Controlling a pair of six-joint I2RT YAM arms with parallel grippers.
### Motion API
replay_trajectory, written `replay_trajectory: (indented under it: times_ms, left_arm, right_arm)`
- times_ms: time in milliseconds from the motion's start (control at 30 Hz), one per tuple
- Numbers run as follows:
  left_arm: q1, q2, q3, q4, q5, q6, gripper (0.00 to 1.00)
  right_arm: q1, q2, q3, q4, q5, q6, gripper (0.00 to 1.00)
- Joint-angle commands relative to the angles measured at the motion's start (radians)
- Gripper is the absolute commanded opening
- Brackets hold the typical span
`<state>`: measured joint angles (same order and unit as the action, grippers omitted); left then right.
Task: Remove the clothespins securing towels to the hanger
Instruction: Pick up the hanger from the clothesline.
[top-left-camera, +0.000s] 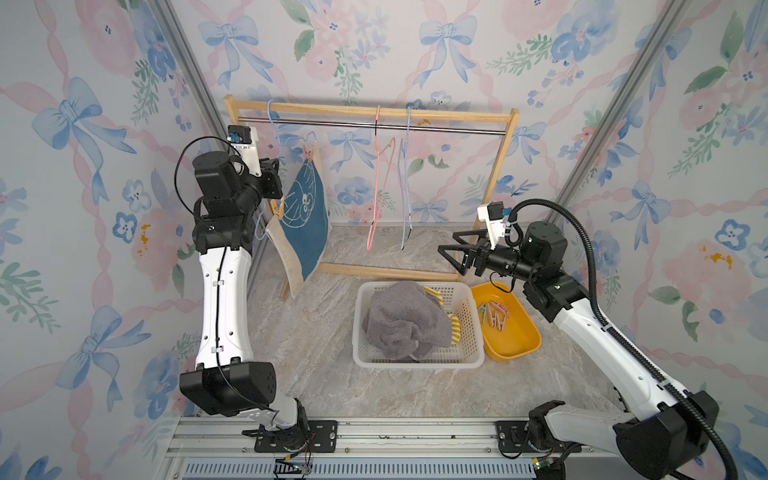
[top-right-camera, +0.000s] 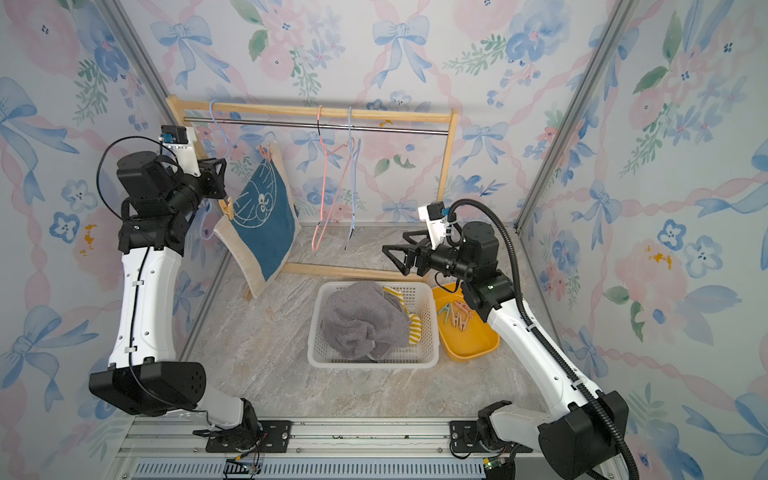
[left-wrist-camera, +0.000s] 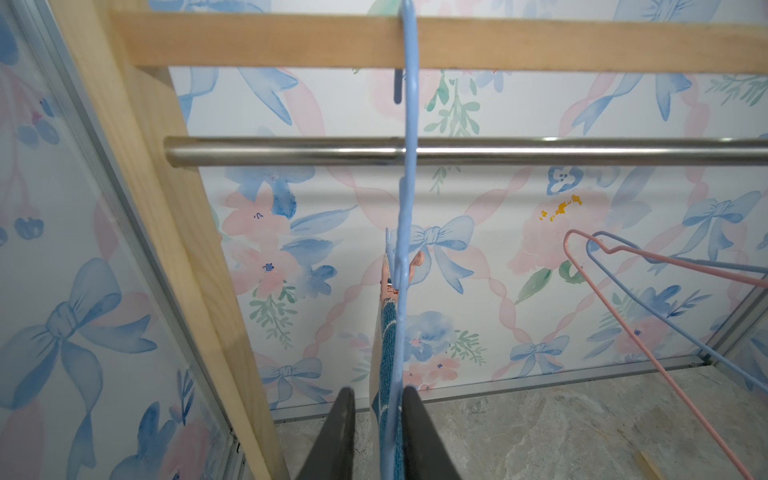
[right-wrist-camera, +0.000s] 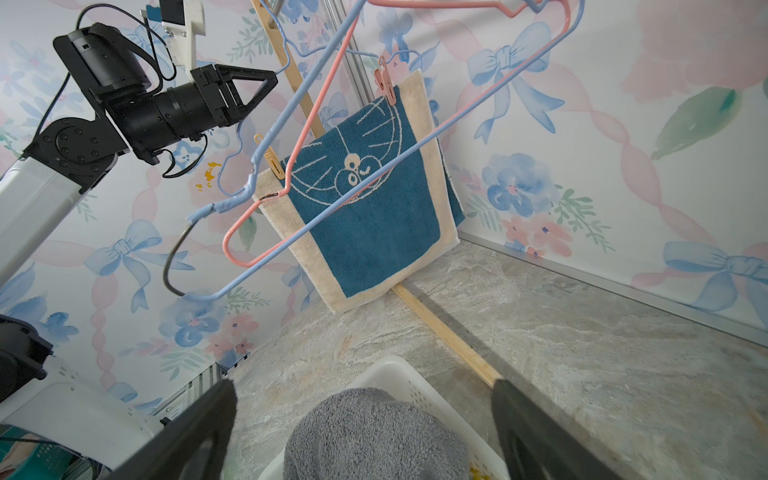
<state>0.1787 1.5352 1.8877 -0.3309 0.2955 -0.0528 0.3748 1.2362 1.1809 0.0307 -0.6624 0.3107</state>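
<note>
Top views, rack: a wooden-framed clothes rack (top-left-camera: 374, 111) with a steel rail (top-left-camera: 457, 130) stands at 12 o'clock on the marbled grey tabletop (top-left-camera: 311, 374).
Top views, hung towel: a dark blue terry towel with cream border and white line drawing (top-left-camera: 305, 220) hangs tilted from a light blue wire hanger (top-left-camera: 271, 116) at 10 o'clock.
Top views, pegs on towel: a pale pink plastic clothespin (top-left-camera: 307, 151) clamps its far top corner, and a peach-tan plastic clothespin (top-left-camera: 282, 210) clamps the near one.
Top views, left gripper (top-right-camera: 218, 178): just above the tan clothespin; the gap between its fingers cannot be read here.
Top views, right gripper (top-left-camera: 449, 245): at 2 o'clock, fingers spread wide, holding nothing.
Top views, basket: a white perforated plastic basket (top-left-camera: 473, 332) at centre holds a crumpled plain grey towel (top-left-camera: 403, 320) partly covering a yellow-and-white striped towel (top-left-camera: 455, 328).
Top views, tray: a yellow plastic tray (top-left-camera: 515, 345) at the basket's 3 o'clock holds loose pink, tan and green clothespins (top-left-camera: 494, 318).
Left wrist, fingers (left-wrist-camera: 336, 436): drawn close, with the blue towel's edge (left-wrist-camera: 388, 340) and the hanger wire (left-wrist-camera: 409, 124) between them; whether they pinch cannot be told. The pink clothespin (left-wrist-camera: 415, 264) sits further along that edge.
Right wrist, fingers (right-wrist-camera: 195, 428): far apart and empty, with the grey towel (right-wrist-camera: 374, 432) between them. Both clothespins (right-wrist-camera: 384, 85) (right-wrist-camera: 270, 160) sit on the hung towel's top edge.
</note>
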Motion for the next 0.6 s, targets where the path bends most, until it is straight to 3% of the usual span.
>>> replay_trajectory:
  times_ms: [0,167,567]
  left_arm:
    - [-0.009,0.008,-0.003,0.01,-0.012,0.011,0.17]
    - [-0.024,0.005,0.006,0.009,-0.019,0.016,0.01]
    - [-0.068,0.003,0.07,0.009,-0.054,0.021,0.0]
  right_arm:
    - [-0.002,-0.015,-0.009,-0.002,-0.012,-0.009,0.98]
    - [-0.001,-0.015,-0.01,-0.008,-0.009,-0.015,0.97]
    - [0.002,0.009,0.015,-0.042,0.008,-0.046,0.97]
